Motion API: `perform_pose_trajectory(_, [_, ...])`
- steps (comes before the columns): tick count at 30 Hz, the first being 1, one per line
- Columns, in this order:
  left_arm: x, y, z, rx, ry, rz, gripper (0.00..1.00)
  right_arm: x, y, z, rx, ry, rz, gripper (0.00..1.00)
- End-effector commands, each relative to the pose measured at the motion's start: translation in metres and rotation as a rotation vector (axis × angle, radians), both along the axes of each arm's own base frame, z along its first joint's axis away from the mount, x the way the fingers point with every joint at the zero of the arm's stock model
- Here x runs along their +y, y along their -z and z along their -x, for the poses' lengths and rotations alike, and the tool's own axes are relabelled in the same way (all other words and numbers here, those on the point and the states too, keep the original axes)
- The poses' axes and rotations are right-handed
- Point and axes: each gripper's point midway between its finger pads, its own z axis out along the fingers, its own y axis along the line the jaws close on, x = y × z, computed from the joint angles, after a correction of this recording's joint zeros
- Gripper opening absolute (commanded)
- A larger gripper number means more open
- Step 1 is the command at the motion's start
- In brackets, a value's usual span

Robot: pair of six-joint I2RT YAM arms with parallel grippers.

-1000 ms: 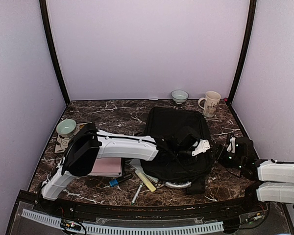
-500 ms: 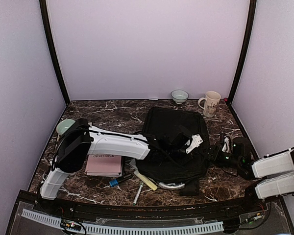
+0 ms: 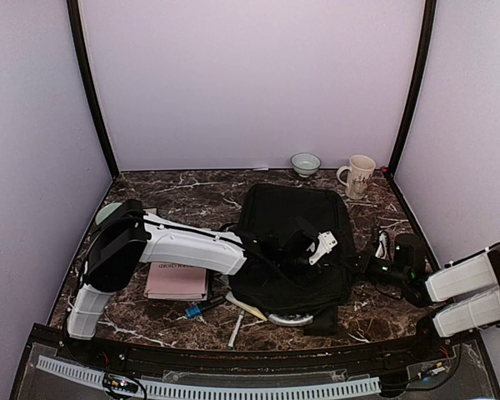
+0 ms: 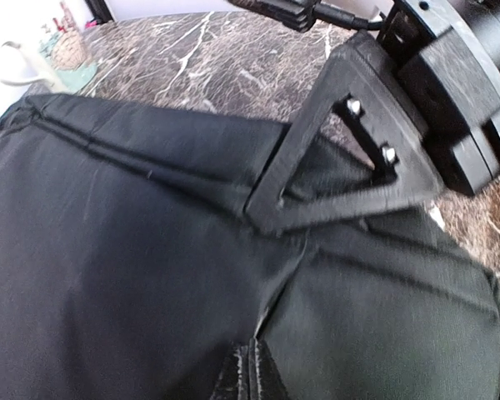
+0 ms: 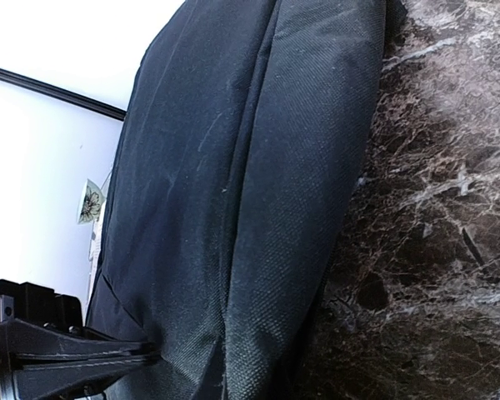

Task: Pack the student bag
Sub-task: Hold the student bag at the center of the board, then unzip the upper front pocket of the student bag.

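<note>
Though overhead hides it, left gripper (image 4: 254,287) pinches bag (image 4: 108,250) fabric in its wrist view; right gripper's (image 3: 368,265) hold cannot be told.

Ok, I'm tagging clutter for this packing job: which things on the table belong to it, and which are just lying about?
Likely for the job: black bag, pink notebook, blue marker, white pen, yellowish stick.

Just lying about: mug, small bowl at the back, green bowl on the left.
</note>
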Motion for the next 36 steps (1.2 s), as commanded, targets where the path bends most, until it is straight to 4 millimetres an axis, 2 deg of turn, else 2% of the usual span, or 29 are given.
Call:
perform_pose_trajectory(1, [0.019, -0.033, 0.004, -0.017, -0.035, 0.039, 0.00, -0.003, -0.013, -0.006, -0.065, 0.027, 0.004, 0.00])
perform_pose_trajectory(8, [0.040, -0.039, 0.009, -0.036, -0.056, 0.044, 0.01, -0.008, -0.014, -0.005, -0.066, 0.052, 0.019, 0.00])
perform_pose_trajectory(13, [0.031, -0.039, 0.016, -0.010, -0.028, 0.038, 0.19, -0.006, -0.018, -0.002, -0.080, 0.038, 0.022, 0.00])
perform_pose_trajectory(16, [0.025, -0.036, 0.011, 0.027, -0.072, 0.029, 0.24, -0.008, -0.017, -0.001, -0.082, 0.047, 0.034, 0.00])
perform_pose_trajectory(18, [0.020, -0.034, 0.013, 0.070, -0.077, 0.034, 0.30, -0.009, -0.018, -0.001, -0.085, 0.055, 0.040, 0.00])
perform_pose_trajectory(21, [0.016, -0.036, 0.016, 0.111, -0.089, 0.062, 0.43, -0.001, -0.026, 0.002, -0.118, 0.022, 0.025, 0.00])
perform_pose_trajectory(24, [0.010, -0.032, 0.019, 0.125, -0.088, 0.052, 0.51, 0.008, -0.036, 0.006, -0.146, -0.006, 0.015, 0.00])
perform_pose_trajectory(29, [0.005, -0.017, 0.019, 0.099, -0.126, -0.044, 0.62, 0.020, -0.053, 0.012, -0.184, -0.033, 0.008, 0.00])
perform_pose_trajectory(36, [0.007, -0.014, 0.023, 0.093, -0.164, -0.065, 0.71, 0.025, -0.086, 0.020, -0.253, -0.034, -0.014, 0.00])
